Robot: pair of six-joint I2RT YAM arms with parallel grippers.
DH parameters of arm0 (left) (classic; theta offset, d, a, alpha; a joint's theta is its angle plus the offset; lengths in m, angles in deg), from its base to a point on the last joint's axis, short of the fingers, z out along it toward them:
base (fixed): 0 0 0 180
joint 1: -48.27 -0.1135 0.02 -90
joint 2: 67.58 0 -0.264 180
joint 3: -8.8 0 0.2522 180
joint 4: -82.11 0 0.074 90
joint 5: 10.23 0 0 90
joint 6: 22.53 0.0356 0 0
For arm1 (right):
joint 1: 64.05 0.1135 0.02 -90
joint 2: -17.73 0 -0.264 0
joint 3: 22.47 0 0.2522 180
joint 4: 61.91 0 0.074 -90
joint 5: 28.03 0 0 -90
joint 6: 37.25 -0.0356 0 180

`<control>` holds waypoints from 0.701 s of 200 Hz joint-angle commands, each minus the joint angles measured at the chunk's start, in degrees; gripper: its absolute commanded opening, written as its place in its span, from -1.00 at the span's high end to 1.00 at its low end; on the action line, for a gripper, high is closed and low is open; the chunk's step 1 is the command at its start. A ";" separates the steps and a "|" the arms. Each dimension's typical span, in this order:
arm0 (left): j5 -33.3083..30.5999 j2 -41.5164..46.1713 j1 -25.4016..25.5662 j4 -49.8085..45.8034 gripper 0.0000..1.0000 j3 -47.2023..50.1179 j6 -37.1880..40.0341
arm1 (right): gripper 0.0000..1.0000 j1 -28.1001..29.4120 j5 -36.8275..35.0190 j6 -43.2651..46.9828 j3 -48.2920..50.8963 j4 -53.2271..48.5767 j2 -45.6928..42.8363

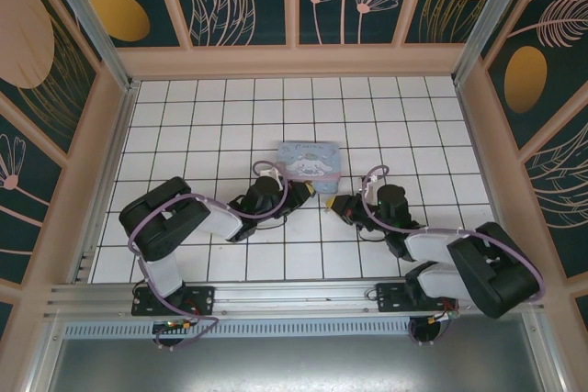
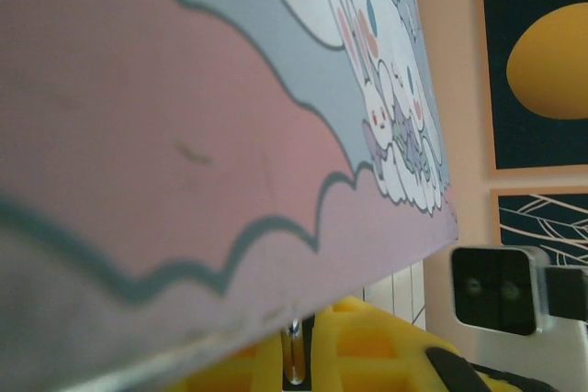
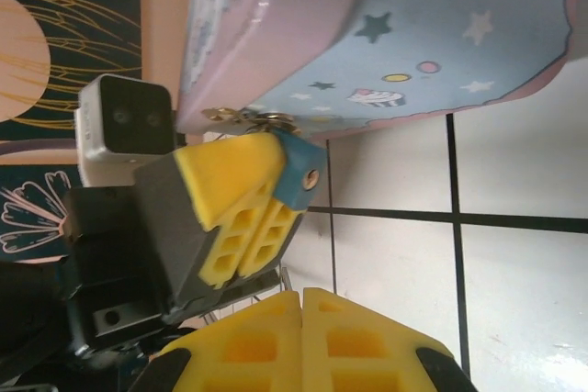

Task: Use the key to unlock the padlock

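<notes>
Two grippers meet just near of the tin box (image 3: 441,34), so your next move turns on a very short reach. The left gripper (image 3: 266,192) is clamped on the padlock (image 3: 299,176), holding its teal body just below the box's brassy hasp (image 3: 230,115), with the keyhole end turned out toward the right arm. Your right gripper (image 3: 301,300) has its fingers pressed together, and what looks like the key (image 3: 284,278) is a thin sliver standing out of the tips; you cannot be sure of it from here. The padlock lies just left and slightly far of those tips, and the sliver's long axis runs roughly toward it. The right arm is the one to advance. The box wall crowds the far side and the left fingers flank the body, so approach from the near right, over open tiled floor (image 3: 524,300).
</notes>
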 commanded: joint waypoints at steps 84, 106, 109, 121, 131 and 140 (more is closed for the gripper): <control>4.06 0.29 -0.98 11.03 1.00 2.04 -6.83 | 1.00 1.53 -5.58 -5.45 -1.52 8.11 6.88; 4.16 -0.19 -1.03 11.70 1.00 2.14 -7.34 | 1.00 1.66 -5.67 -5.89 -1.83 9.13 7.78; 4.17 -0.20 -1.06 11.63 1.00 2.10 -7.30 | 1.00 1.69 -5.67 -5.94 -1.87 9.18 7.89; 4.13 -0.20 -1.03 11.51 1.00 2.14 -7.26 | 1.00 1.75 -5.85 -5.99 -2.05 9.25 8.09; 4.05 -0.20 -1.00 11.22 1.00 2.04 -7.17 | 1.00 1.78 -6.01 -5.99 -2.28 9.27 8.20; 4.05 -0.20 -1.07 10.85 1.00 1.90 -7.00 | 1.00 1.83 -6.02 -5.99 -2.49 9.25 8.31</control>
